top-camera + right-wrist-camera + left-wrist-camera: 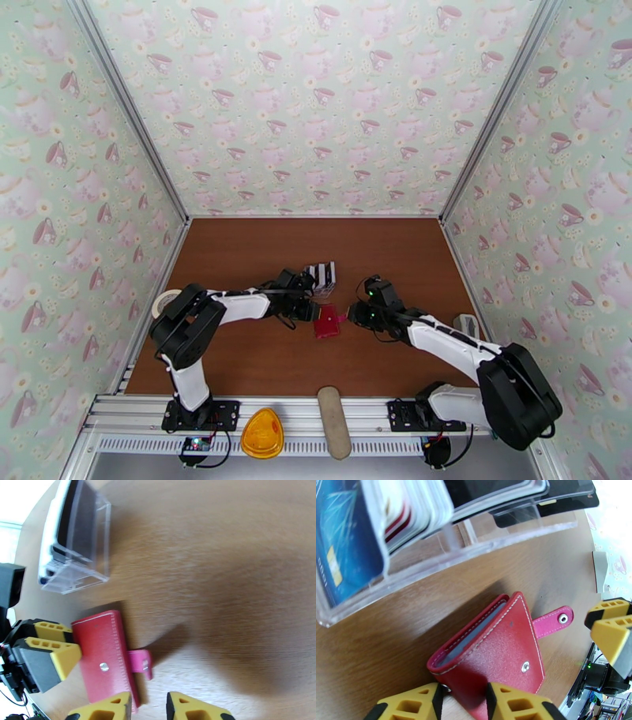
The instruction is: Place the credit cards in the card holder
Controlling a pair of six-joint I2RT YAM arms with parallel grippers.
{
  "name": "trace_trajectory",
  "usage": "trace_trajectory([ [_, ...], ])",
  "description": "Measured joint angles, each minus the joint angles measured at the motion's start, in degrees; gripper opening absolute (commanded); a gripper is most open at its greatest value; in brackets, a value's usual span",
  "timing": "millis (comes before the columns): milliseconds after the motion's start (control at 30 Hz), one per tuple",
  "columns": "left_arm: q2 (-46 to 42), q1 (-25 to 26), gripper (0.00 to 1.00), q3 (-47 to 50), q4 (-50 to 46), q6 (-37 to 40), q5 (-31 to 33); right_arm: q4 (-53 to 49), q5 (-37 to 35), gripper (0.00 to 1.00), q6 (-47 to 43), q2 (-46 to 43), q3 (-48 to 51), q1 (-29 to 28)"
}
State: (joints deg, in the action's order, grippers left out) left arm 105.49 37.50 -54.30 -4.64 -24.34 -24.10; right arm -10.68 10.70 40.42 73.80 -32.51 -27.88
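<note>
The red card holder (326, 323) lies folded on the brown table (253, 253) between my two grippers, its pink snap tab (553, 620) pointing right. My left gripper (464, 705) pinches the holder's (493, 653) left edge, one fingertip (517, 703) on its cover. Just right of the tab (140, 663), my right gripper (148, 709) stands narrowly open and holds nothing. The credit cards (322, 275), dark and white, stand upright in a clear plastic rack (474, 553) just behind the holder, with a blue card (339, 547) nearest the left wrist camera.
A roll of tape (164, 301) lies by the left wall and a small white object (468, 324) by the right wall. An orange piece (261, 434) and a tan oblong piece (334, 422) rest on the front rail. Patterned walls enclose three sides.
</note>
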Motion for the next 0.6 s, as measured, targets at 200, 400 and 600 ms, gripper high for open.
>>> trace_trajectory([
  [200, 0.33, 0.35, 0.36, -0.76, -0.63, 0.9, 0.52, 2.91, 2.03, 0.27, 0.5, 1.9, 0.11, 0.7],
  [400, 0.85, 0.5, 0.34, -1.49, -1.27, 1.44, 0.79, 4.42, 3.08, 0.25, 0.9, 4.35, 0.11, 0.7],
  [600, 1.07, 0.5, 0.34, -1.84, -1.6, 1.46, 0.76, 4.9, 3.32, 0.21, 0.94, 4.59, 0.11, 0.92],
])
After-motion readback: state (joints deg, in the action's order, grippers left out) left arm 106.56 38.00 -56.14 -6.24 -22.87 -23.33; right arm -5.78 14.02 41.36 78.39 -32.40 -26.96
